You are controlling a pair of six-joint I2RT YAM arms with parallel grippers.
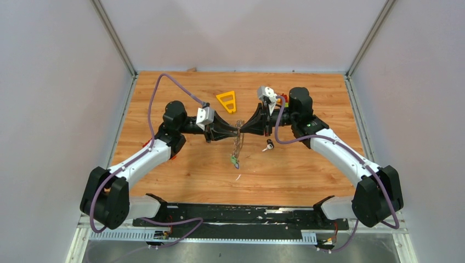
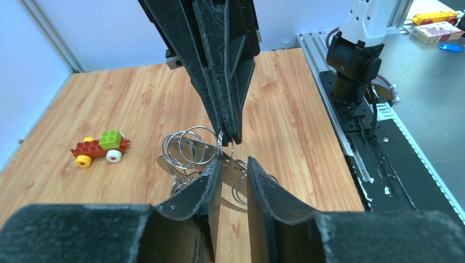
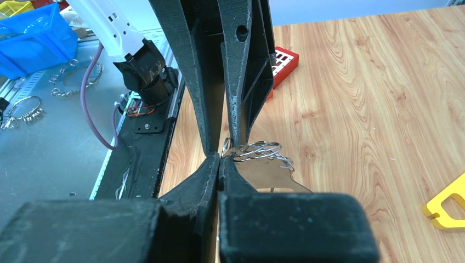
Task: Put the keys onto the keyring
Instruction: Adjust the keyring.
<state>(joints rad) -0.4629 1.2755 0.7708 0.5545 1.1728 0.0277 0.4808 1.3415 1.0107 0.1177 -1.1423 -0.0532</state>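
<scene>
**Worktop** [image 1: 181, 175]: wood-grain laminate, matt.

**Right gripper** [image 3: 219, 160]: the black, scuffed, wedge-shaped fingers are pressed fully together. In the left wrist view the tips pinch one thin wire loop at the top of the wire rings [image 2: 186, 148].

**Left gripper** [image 2: 234, 163]: the fingers stand partly apart, tip to tip with the right gripper over the middle of the worktop. Flat metal pieces and wire loops lie in the gap. It cannot be told whether the pads press on them.

**Keyring** [image 1: 238, 139]: a slim, silver-grey, elongated loop. It hangs straight down from the point where the two grippers meet, clear of the worktop. The top view is too coarse to show its clasp.

**Keys**:
- A key with a green tag [image 1: 234, 160] dangles at the lower end of the keyring.
- A key with a black tag [image 1: 268, 145] lies flat on the worktop, just right of the hanging keyring.
- A flat, bright metal blade [image 3: 268, 181] sits under the wire rings.

**Other items**:
- Yellow plastic triangle frame [image 1: 227, 101]: near the middle of the far edge.
- Red, green and yellow toy block car [image 2: 100, 147]: on the worktop, well apart from the wire rings.
</scene>
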